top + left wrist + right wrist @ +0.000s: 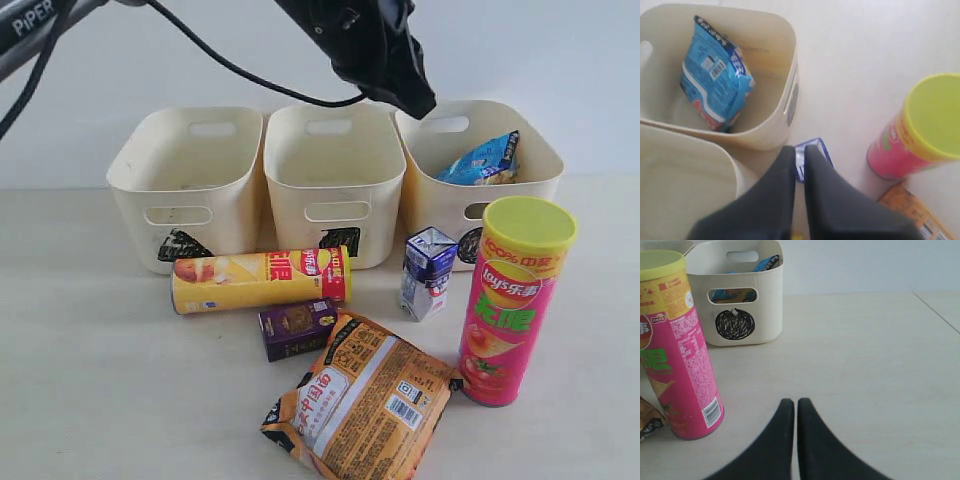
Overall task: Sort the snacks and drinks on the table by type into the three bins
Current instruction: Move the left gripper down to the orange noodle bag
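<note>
Three cream bins stand in a row at the back: left [135, 165], middle [290, 185], right [540, 165]. A blue-and-white bag [485, 160] lies in the right bin [782, 55], the one marked with a black circle [767, 305]. On the table are the lying yellow-and-red tube [260, 279], the small carton [428, 272], the upright pink tube [510, 300] and the orange bag [360, 400]. My left gripper [420, 103] hangs shut and empty high over the gap between the middle and right bins. In its wrist view the gripper [800, 149] has the carton [819, 152] below it. My right gripper [796, 402] is shut and empty, low over the table beside the pink tube [680, 350].
A small dark purple box [297, 328] lies between the yellow tube and the orange bag. A black cable trails from the left arm above the bins. Bare tabletop stretches to the right of the pink tube [925, 125].
</note>
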Controlling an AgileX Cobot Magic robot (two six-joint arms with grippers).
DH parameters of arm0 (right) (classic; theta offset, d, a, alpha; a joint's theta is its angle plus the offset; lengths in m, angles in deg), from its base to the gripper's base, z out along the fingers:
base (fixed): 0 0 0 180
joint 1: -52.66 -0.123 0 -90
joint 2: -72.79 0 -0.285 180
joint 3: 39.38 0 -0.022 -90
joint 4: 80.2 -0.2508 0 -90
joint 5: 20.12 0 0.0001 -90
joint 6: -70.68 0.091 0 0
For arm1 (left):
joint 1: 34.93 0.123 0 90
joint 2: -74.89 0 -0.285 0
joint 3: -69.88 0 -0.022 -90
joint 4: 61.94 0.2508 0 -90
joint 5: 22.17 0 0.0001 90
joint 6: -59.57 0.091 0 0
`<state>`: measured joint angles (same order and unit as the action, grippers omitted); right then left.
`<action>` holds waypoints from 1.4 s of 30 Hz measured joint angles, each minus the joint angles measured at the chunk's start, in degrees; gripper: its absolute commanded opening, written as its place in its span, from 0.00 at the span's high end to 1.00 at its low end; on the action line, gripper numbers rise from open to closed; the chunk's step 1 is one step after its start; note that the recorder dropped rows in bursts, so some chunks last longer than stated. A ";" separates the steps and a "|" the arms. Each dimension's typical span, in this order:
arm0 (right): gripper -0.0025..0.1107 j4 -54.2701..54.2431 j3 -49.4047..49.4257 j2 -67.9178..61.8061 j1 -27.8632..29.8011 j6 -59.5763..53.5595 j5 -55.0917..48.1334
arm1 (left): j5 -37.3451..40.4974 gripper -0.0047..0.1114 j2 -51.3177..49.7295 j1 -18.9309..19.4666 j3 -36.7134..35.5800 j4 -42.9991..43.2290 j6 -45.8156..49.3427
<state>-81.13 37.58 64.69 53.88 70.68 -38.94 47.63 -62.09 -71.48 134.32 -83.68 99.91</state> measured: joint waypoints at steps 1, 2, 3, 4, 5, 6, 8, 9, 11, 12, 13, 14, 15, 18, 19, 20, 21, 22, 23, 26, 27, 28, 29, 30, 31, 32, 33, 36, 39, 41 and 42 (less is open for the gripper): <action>0.98 0.00 0.00 0.00 0.00 0.00 0.00 | 0.00 0.92 0.62 -0.10 -1.84 0.00 -0.16; 0.98 0.00 0.00 0.00 0.00 0.00 0.00 | 0.00 0.92 1.40 -0.10 -3.89 0.00 -0.16; 0.98 0.00 0.00 0.00 0.00 0.00 0.00 | 0.00 0.92 2.17 -0.10 -6.11 0.00 -0.28; 0.98 0.00 0.00 0.00 0.00 0.00 0.00 | 0.00 0.92 2.85 -0.10 -8.00 0.00 -0.28; 0.98 0.00 0.00 0.00 0.00 0.00 0.00 | 0.00 0.92 3.78 -0.10 -10.46 0.00 -0.28; 0.98 0.00 0.00 0.00 0.00 0.00 0.00 | 0.00 0.92 4.83 -0.10 -13.01 0.00 -0.28; 0.98 0.00 0.00 0.00 0.00 0.00 0.00 | 0.00 0.92 7.09 -0.10 -17.07 0.00 -0.28; 0.98 0.00 0.00 0.00 0.00 0.00 0.00 | 0.00 0.92 8.52 -0.10 -19.98 0.00 -0.28; 0.98 0.00 0.00 0.00 0.00 0.00 0.00 | 0.00 0.92 11.34 -0.10 -23.88 0.00 -0.28; 0.98 0.00 0.00 0.00 0.00 0.00 0.00 | 0.00 0.92 13.25 -0.10 -25.91 -0.14 -0.28; 0.98 0.00 0.00 0.00 0.00 0.00 0.00 | 0.00 0.92 14.48 -0.10 -27.84 -0.41 -0.28; 0.98 0.00 0.00 0.00 0.00 0.00 0.00 | 0.00 0.92 15.96 -0.10 -29.71 -0.82 -0.28; 0.98 0.00 0.00 0.00 0.00 0.00 0.00 | -0.16 0.92 17.30 -0.10 -31.60 -1.55 -0.28; 0.98 0.00 0.00 0.00 0.00 0.00 0.00 | -1.38 0.92 20.25 -0.10 -36.95 -3.82 -0.28; 0.98 0.00 0.00 0.00 0.00 0.00 0.00 | -1.92 0.92 21.08 -0.10 -38.48 -4.36 -0.28; 0.98 0.00 0.00 0.00 0.00 0.00 0.00 | -2.63 0.92 21.80 -0.10 -40.65 -5.10 -0.28; 0.98 0.00 0.00 0.00 0.00 0.00 0.00 | -3.06 0.92 22.42 -0.10 -42.03 -5.50 -0.28; 0.98 0.00 0.00 0.00 0.00 0.00 0.00 | -3.33 0.92 22.80 -0.10 -43.61 -5.83 -0.28; 0.98 0.00 0.00 0.00 0.00 0.00 0.00 | -3.46 0.92 23.39 -0.10 -45.07 -6.09 -0.28; 0.98 0.00 0.00 0.00 0.00 0.00 0.00 | -3.59 0.92 24.79 -0.10 -48.80 -6.61 -0.28; 0.98 0.00 0.00 0.00 0.00 0.00 0.00 | -3.69 0.92 25.29 -0.10 -50.00 -6.86 -0.28; 0.98 0.00 0.00 0.00 0.00 0.00 0.00 | -3.69 0.92 25.80 -0.10 -51.18 -7.45 -0.40; 0.98 0.00 0.00 0.00 0.00 0.00 0.00 | -3.81 0.92 26.31 -0.10 -52.14 -7.92 -0.50; 0.98 0.00 0.00 0.00 0.00 0.00 0.00 | -3.95 0.92 26.83 -0.10 -53.31 -8.37 -0.53; 0.98 0.00 0.00 0.00 0.00 0.00 0.00 | -3.95 0.92 27.31 -0.10 -54.42 -8.82 -0.62; 0.98 0.00 0.00 0.00 0.00 0.00 0.00 | -4.04 0.92 27.55 -0.10 -55.59 -9.10 -0.62; 0.98 0.00 0.00 0.00 0.00 0.00 0.00 | -4.19 0.92 28.10 -0.10 -56.80 -9.35 -0.62; 0.98 0.00 0.00 0.00 0.00 0.00 0.00 | -4.94 0.92 29.52 0.00 -61.61 -9.87 -0.62; 0.98 0.00 0.00 0.00 0.00 0.00 0.00 | -7.83 0.92 30.91 1.49 -66.81 -12.36 0.34; 0.98 0.00 0.00 0.00 0.00 0.00 0.00 | -9.89 0.92 31.32 4.82 -71.25 -17.03 2.64; 0.98 0.00 0.00 0.00 0.00 0.00 0.00 | -10.17 0.92 31.35 5.98 -72.83 -18.93 4.00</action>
<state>-81.13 37.58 64.69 53.88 70.68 -38.94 37.46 -30.74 -65.51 61.49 -102.61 103.91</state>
